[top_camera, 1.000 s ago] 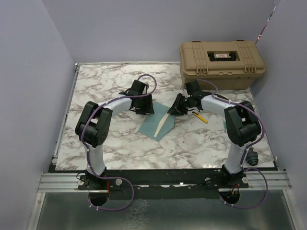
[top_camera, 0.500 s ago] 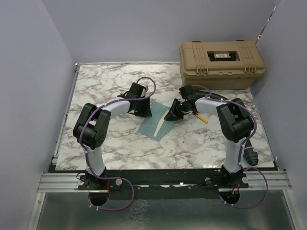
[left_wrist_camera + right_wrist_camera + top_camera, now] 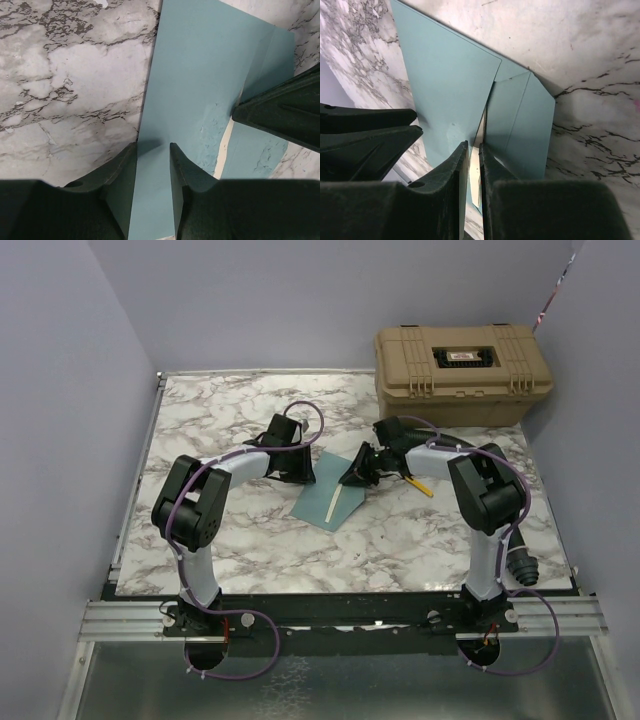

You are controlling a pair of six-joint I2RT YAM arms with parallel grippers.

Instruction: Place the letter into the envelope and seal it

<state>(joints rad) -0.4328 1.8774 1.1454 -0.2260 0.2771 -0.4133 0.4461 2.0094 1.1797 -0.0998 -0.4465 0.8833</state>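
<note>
Marble-patterned table (image 3: 200, 430) carries everything, and the work sits near its middle. On the left, the left tool (image 3: 154, 146) comes down onto the envelope (image 3: 200, 75). Its two fingers are parted only a little, with the tips resting on the teal paper and bare envelope showing in the gap. It grasps nothing and seems to serve as a hold-down, so the envelope cannot slide while the other arm works. The envelope lies flat between the two arms, its pointed flap open on the right side. Along the mouth, between the body and the flap, a thin cream strip of the letter (image 3: 474, 175) shows, so most of the sheet looks to be inside the pocket with only an edge out. The right tool (image 3: 472, 146) meets that edge with its fingers drawn almost together, the cream strip sitting in the narrow slit between them. I judge it slightly open over the letter, placed there to feed the last of it in. The flap is not yet folded down, so sealing lies ahead. Farther right is what looks like a yellow pencil (image 3: 419, 486), apart from the envelope, and at the far right corner stands a tan case (image 3: 462, 360) with its lid shut
</note>
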